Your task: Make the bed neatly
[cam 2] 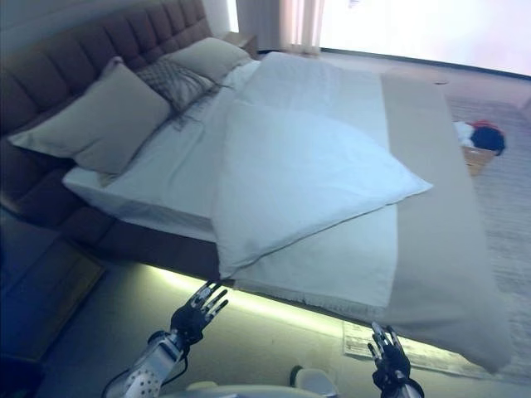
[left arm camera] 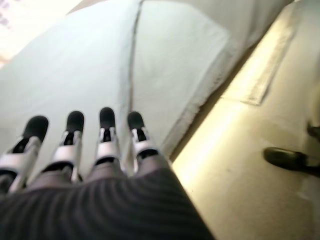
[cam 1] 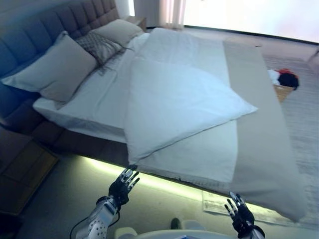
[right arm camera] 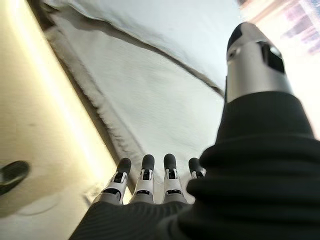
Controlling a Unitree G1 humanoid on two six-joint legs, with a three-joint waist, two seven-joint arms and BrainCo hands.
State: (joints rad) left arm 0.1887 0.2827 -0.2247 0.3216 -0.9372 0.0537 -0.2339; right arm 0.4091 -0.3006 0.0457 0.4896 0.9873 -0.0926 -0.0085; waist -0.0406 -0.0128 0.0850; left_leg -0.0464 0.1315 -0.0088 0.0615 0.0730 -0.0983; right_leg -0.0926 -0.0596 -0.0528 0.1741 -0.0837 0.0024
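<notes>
A white duvet (cam 1: 179, 99) lies crooked on the bed (cam 1: 75, 134), one corner folded back over itself toward the right and another corner hanging over the near edge. A beige blanket (cam 1: 264, 144) covers the bed's right side and drapes down. Pillows (cam 1: 55, 69) rest against the padded headboard. My left hand (cam 1: 123, 185) hovers open just below the hanging duvet corner, fingers straight in the left wrist view (left arm camera: 75, 145). My right hand (cam 1: 241, 214) is open low by the bed's near edge, under the blanket, fingers extended (right arm camera: 145, 180).
A wooden nightstand (cam 1: 22, 169) stands at the lower left beside the bed. A basket (cam 1: 284, 84) with red and dark things sits on the rug at the right. A patterned rug (cam 1: 219, 203) lies on the floor under the blanket's edge. A glowing strip runs under the bed frame.
</notes>
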